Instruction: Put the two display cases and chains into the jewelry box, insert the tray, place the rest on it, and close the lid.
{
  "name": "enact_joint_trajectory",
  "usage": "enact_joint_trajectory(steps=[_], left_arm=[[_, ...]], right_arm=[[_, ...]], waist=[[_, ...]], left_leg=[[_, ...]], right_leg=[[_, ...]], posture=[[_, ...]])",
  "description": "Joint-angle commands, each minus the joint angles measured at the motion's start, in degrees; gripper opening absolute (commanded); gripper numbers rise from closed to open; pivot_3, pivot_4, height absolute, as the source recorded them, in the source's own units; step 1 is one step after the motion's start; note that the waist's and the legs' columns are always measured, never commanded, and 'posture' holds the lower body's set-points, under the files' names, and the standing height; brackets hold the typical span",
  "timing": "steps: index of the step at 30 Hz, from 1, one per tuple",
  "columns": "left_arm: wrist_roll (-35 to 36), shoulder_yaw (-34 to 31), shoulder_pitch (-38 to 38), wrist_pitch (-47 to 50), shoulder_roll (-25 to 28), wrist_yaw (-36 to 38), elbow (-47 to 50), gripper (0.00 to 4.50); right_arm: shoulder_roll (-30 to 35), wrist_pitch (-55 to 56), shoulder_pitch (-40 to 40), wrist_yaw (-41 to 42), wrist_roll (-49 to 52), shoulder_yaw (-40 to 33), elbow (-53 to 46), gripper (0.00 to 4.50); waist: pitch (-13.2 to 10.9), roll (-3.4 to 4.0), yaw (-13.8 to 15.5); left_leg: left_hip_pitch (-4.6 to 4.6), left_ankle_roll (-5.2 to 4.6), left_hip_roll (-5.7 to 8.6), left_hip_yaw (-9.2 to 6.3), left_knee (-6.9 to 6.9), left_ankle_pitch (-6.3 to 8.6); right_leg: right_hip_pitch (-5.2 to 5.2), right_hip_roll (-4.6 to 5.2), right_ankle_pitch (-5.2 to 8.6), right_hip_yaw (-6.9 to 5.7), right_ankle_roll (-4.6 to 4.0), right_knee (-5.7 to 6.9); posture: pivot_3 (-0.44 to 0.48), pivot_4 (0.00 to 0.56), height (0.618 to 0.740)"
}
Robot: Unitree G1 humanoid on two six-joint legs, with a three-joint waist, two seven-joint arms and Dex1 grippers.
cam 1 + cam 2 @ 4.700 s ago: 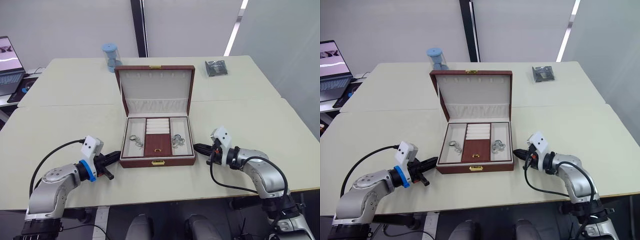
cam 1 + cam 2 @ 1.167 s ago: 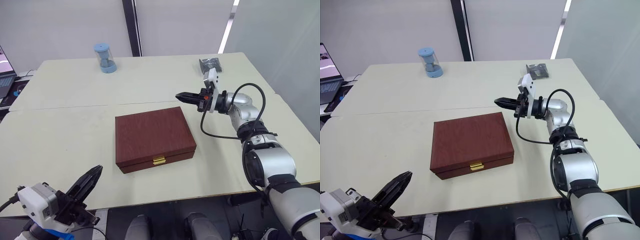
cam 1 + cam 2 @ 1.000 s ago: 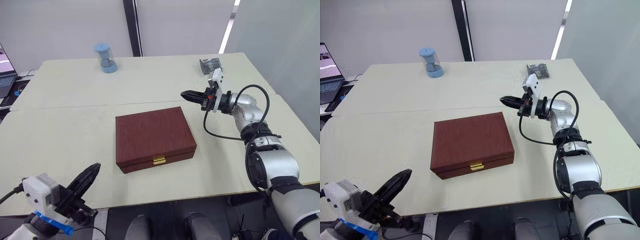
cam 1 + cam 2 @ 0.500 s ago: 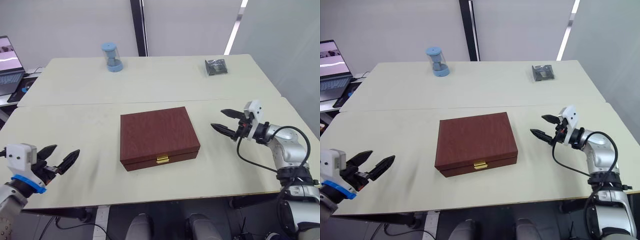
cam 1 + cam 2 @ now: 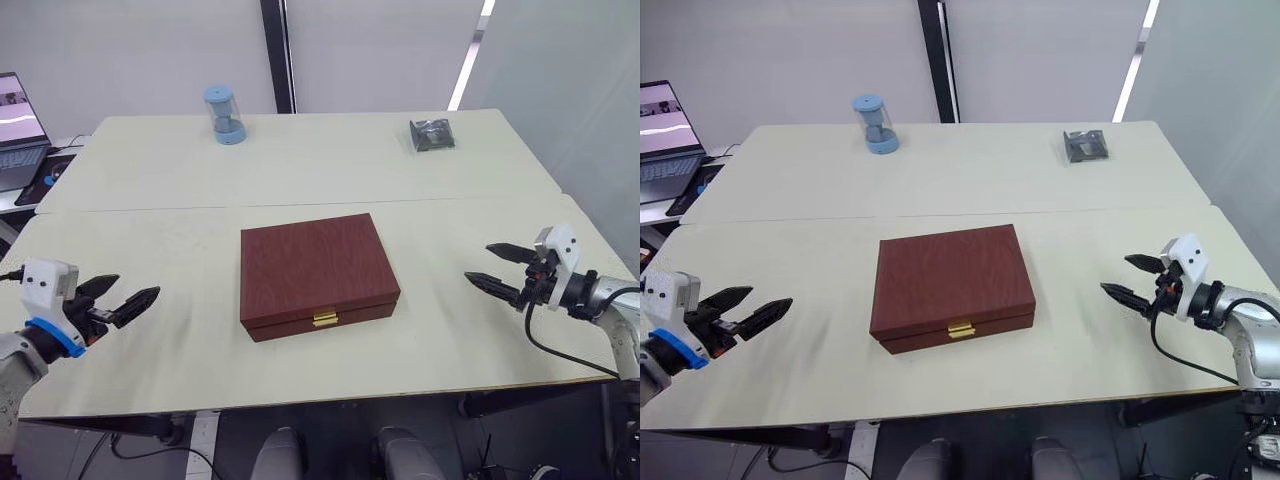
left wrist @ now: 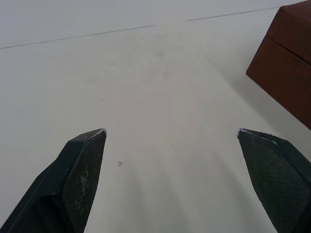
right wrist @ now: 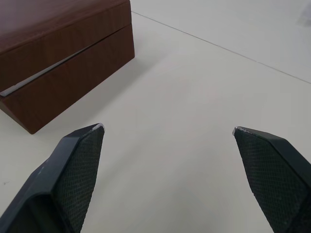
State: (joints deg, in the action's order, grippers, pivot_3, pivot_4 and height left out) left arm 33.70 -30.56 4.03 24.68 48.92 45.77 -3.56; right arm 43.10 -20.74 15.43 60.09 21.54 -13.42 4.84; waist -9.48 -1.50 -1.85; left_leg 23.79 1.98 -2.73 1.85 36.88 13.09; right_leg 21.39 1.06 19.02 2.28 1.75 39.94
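Jewelry box (image 5: 316,272) shut; far dark item (image 5: 432,134), perhaps cases.

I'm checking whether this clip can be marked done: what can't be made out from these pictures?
- What is inside the box: the shut lid hides it in both eye views, so the cases, chains and tray cannot be checked.
- The dark item at the table's far right: too small to identify.
- Wrist views: the box is cut off by the picture edge, clasp unseen.
- Both grippers, left and right, are open and hold nothing.
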Motion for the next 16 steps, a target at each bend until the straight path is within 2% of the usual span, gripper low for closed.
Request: enact_joint_trajectory(steps=[1,16], left_arm=[[-0.97,-0.18,0.04,0.32,1.07,1.1,1.16,4.47],[-2.73,-0.23,-1.34,1.51,0.61,1.7,0.76,4.47]], right_arm=[[1.71,0.71,-1.27,-0.25,1.06,-2.43,-1.52,4.5],[4.56,3.17,-3.41,0.11,0.79,-3.11,1.74,4.5]], waist=[[0.0,0.0,0.02],[0.0,0.0,0.06]], left_leg=[[0.0,0.0,0.01,0.01,-0.01,0.0],[0.02,0.0,0.01,0.01,-0.01,0.0]], right_leg=[[0.0,0.0,0.0,0.01,0.0,-0.01],[0.01,0.0,0.0,0.01,0.0,-0.02]], posture=[[0.0,0.15,0.74],[0.0,0.15,0.74]])
